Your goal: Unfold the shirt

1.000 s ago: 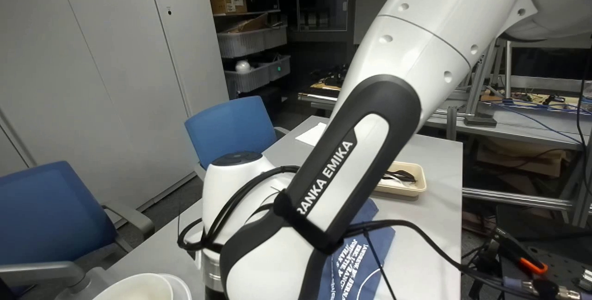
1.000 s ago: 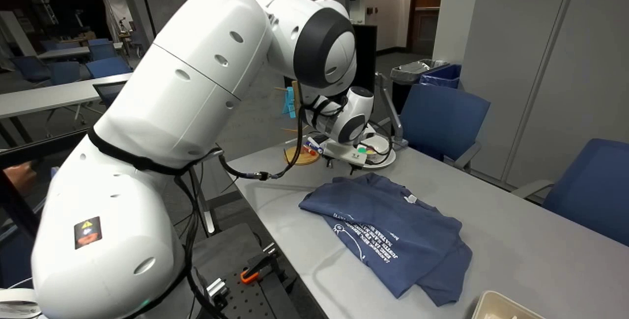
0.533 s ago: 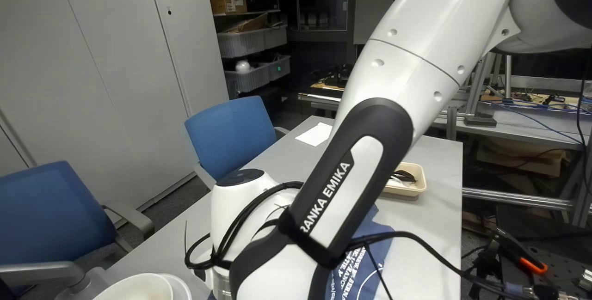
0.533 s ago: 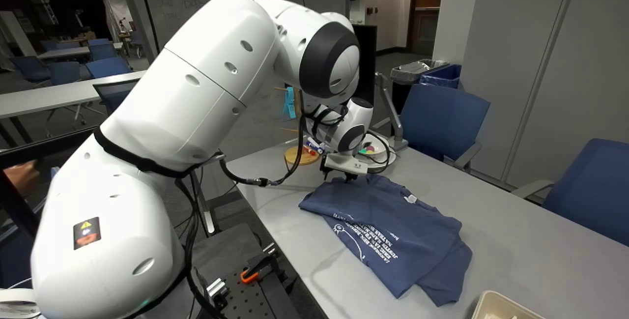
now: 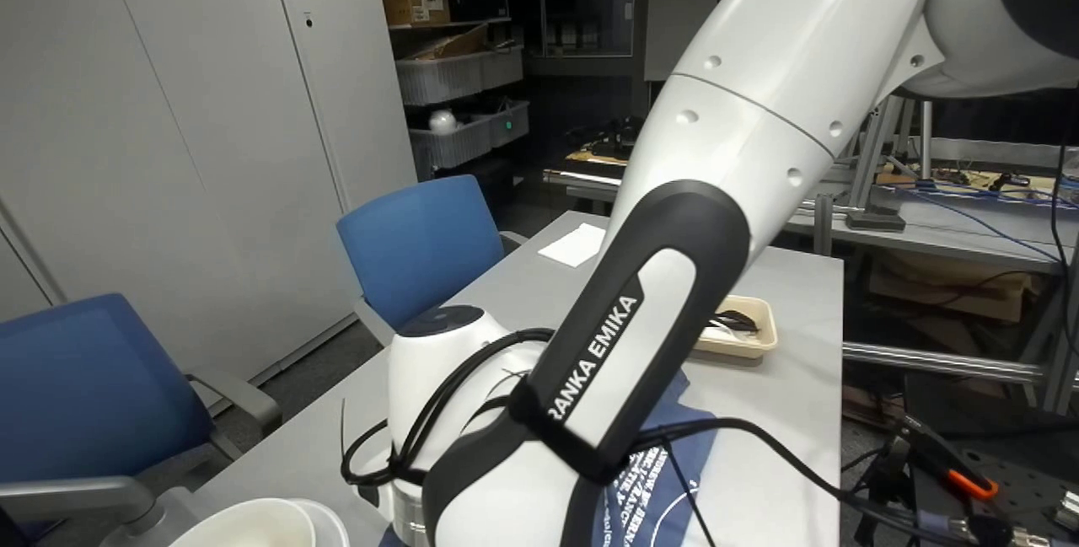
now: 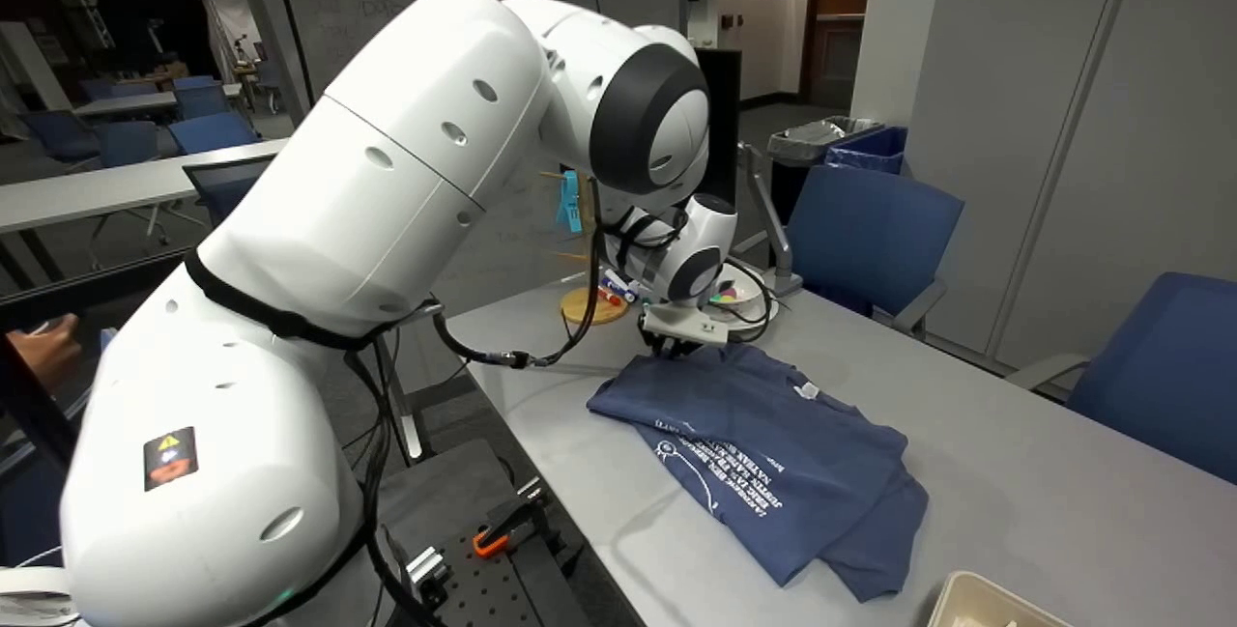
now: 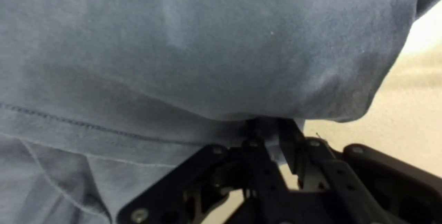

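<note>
The blue shirt [image 6: 763,443] lies folded over on the table, with white lettering and line graphics on the layer facing up in an exterior view. Part of it, with lettering [image 5: 649,488], shows behind the arm in an exterior view. My gripper [image 6: 667,347] points down at the shirt's edge nearest the bowl. In the wrist view, blue cloth fills most of the picture, and a fold hangs over the tips of the gripper [image 7: 271,125]. The jaws stand close together with a narrow gap and cloth showing in it. Whether they pinch the cloth is unclear.
A white bowl [image 5: 249,526] on a plate stands beside the gripper. A round wooden board [image 6: 593,306] with markers is near the table's end. A beige tray [image 5: 746,332] with cables sits past the shirt. Blue chairs [image 6: 875,231] line one side.
My gripper has come down from above the table to the shirt's edge, and its jaws have moved much closer together. The shirt's overall lie looks the same.
</note>
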